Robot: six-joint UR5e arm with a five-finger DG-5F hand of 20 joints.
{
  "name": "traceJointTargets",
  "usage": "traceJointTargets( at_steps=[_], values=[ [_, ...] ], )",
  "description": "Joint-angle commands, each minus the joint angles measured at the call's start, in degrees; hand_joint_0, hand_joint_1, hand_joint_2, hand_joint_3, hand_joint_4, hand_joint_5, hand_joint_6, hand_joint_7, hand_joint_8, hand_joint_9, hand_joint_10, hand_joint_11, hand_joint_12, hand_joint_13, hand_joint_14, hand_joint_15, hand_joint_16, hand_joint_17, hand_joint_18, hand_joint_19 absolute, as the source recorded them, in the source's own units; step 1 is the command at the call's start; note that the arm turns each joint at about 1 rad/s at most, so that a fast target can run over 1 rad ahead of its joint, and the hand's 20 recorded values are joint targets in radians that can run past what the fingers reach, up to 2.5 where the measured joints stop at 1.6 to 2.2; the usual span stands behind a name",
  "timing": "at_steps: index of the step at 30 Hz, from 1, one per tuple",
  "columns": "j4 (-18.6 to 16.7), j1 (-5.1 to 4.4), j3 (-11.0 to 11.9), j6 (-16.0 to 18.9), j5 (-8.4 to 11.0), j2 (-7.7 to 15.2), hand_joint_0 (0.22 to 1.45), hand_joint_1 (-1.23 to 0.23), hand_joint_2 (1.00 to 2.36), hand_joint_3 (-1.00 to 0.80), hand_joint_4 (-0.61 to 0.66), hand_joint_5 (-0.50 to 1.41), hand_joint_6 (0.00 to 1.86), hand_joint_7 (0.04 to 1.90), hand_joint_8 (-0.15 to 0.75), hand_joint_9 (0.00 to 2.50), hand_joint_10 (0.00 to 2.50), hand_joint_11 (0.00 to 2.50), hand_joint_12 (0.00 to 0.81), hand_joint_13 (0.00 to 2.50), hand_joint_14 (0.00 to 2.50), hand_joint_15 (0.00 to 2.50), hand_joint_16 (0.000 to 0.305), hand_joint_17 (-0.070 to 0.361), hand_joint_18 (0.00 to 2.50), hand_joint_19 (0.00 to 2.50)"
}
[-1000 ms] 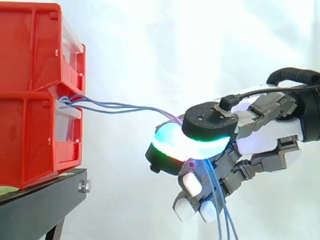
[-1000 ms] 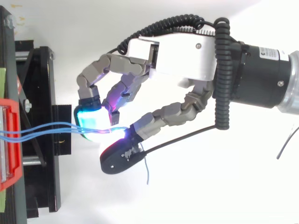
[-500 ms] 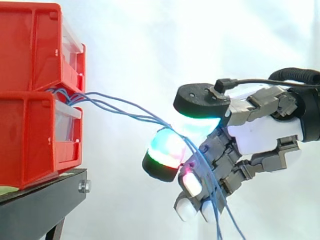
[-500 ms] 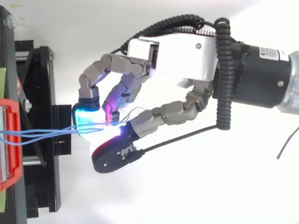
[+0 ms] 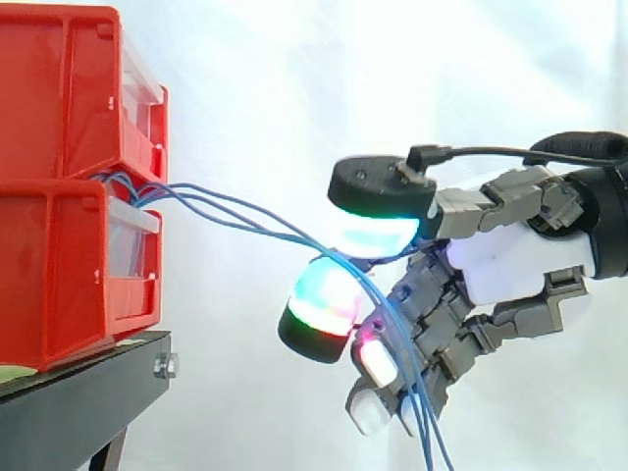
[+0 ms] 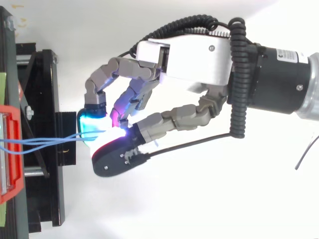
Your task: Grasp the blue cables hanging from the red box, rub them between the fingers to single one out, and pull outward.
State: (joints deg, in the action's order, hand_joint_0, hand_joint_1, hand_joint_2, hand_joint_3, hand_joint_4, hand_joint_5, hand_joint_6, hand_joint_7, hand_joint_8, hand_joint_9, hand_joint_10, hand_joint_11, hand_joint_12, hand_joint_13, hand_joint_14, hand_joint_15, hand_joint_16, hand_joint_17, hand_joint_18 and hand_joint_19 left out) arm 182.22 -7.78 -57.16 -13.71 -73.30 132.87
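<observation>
Several thin blue cables (image 5: 235, 211) leave the gap between two stacked red bins (image 5: 59, 118) and arc rightward into my hand (image 5: 520, 265). They pass between the thumb's pad (image 5: 378, 191), glowing cyan-green above, and a cyan-red finger pad (image 5: 319, 304) below, then drop past the curled fingers and out of view. A small gap shows between those two pads. From above, the cables (image 6: 45, 142) run slack from the bin's front (image 6: 12, 149) into the curled hand (image 6: 194, 55), where the thumb covers their ends.
The bins stand on a black stand (image 5: 78, 392) at the left, its frame (image 6: 40, 99) just left of the fingertips. A white curtain hangs behind. Open space lies below and to the right of the hand.
The thumb has lifted off the finger pad and slid toward the bins. The cables, once nearly straight, now arch higher and hang slacker.
</observation>
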Motion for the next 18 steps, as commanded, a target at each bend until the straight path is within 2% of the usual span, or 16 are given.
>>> traceJointTargets(
  at_steps=[1, 8, 18],
  values=[
    [0.1, 0.04, -0.1, 0.0, -0.08, -0.3, 0.58, -0.63, 1.01, -0.32, 0.05, -0.17, 0.85, 0.94, 0.299, 0.97, 0.02, 0.63, 0.382, 0.83, 0.02, 0.43, 0.053, 0.119, 0.79, 0.54],
    [0.9, 0.04, -0.1, 0.0, -0.08, -0.7, 0.60, -0.69, 1.01, -0.12, 0.06, -0.17, 0.90, 0.91, 0.326, 0.99, 0.02, 0.63, 0.413, 0.84, 0.01, 0.40, 0.060, 0.135, 0.85, 0.49],
    [1.6, 0.31, -0.1, 0.0, -0.08, -0.8, 0.68, -0.84, 1.02, -0.18, -0.03, -0.18, 0.89, 0.97, 0.288, 0.95, 0.02, 0.64, 0.378, 0.79, 0.02, 0.40, 0.051, 0.115, 0.77, 0.50]
  ],
)
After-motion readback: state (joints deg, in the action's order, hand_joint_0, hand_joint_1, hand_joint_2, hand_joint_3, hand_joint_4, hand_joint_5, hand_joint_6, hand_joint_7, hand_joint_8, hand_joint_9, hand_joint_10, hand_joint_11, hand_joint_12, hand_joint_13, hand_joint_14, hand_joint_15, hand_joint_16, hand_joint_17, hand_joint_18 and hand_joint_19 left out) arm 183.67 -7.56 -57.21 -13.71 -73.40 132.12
